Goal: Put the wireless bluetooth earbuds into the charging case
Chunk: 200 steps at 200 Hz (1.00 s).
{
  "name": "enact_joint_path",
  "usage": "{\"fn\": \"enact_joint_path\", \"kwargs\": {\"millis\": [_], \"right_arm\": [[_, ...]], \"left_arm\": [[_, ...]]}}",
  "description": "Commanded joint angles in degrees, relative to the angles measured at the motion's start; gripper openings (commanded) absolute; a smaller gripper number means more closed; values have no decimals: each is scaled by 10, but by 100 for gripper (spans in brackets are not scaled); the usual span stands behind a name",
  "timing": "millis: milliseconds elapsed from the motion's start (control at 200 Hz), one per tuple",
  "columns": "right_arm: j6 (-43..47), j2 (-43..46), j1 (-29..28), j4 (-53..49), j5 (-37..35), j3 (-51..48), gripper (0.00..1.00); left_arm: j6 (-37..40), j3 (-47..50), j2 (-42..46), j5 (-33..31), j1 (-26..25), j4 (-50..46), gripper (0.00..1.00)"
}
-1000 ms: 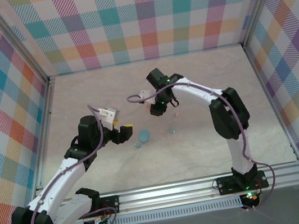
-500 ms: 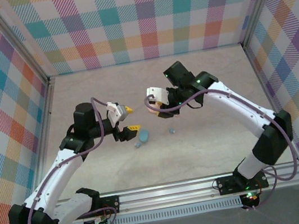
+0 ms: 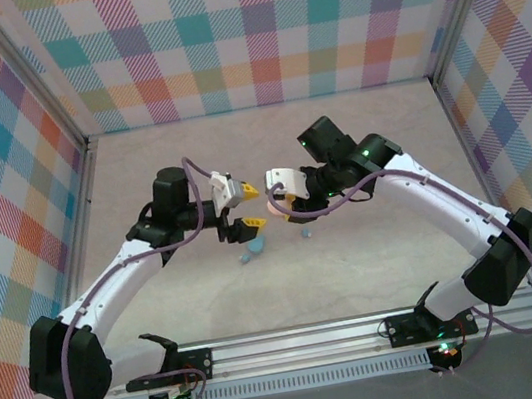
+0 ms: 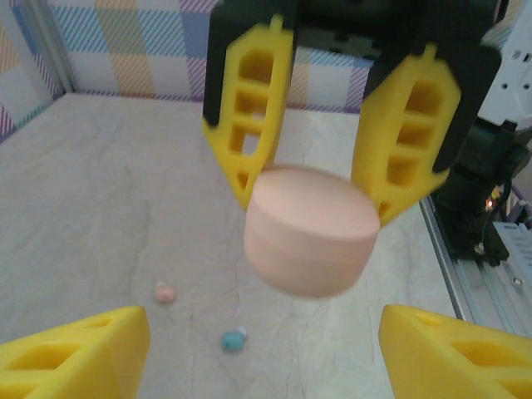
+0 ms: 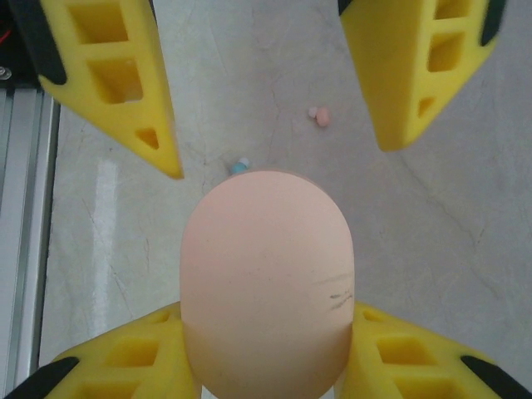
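The right gripper (image 4: 312,204) holds the pink charging case (image 4: 309,230) up in the air, its fingers (image 4: 249,108) pressed on both sides. The left gripper (image 5: 280,154) faces it with its own fingers (image 5: 116,75) spread wide, near the case's far end but not touching. One pink earbud (image 4: 165,292) and one blue earbud (image 4: 233,340) lie apart on the desk (image 4: 100,191) below

3 pastel plaid walls (image 3: 249,30) enclose a pale marbled tabletop (image 3: 140,169) fronted by an aluminium rail (image 3: 318,338).
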<state>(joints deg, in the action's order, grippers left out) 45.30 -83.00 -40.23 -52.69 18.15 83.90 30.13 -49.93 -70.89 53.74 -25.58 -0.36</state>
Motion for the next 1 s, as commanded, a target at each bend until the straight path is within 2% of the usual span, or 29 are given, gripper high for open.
{"fn": "enact_joint_path", "kwargs": {"millis": [0,310,645,995], "right_arm": [[13,-9,-5,-14,27,19,27],[14,-14,-6,-14,27,24,27],[17,-23,-10,-25,22,34,26],[20,-25,-11,-25,28,38,24]], "left_arm": [[-22,-9,-6,4,-14,54,73],[-21,-21,-28,0,-34,47,73],[7,-40,-38,14,-39,0,65],[23,-40,-37,21,-42,-17,66]]}}
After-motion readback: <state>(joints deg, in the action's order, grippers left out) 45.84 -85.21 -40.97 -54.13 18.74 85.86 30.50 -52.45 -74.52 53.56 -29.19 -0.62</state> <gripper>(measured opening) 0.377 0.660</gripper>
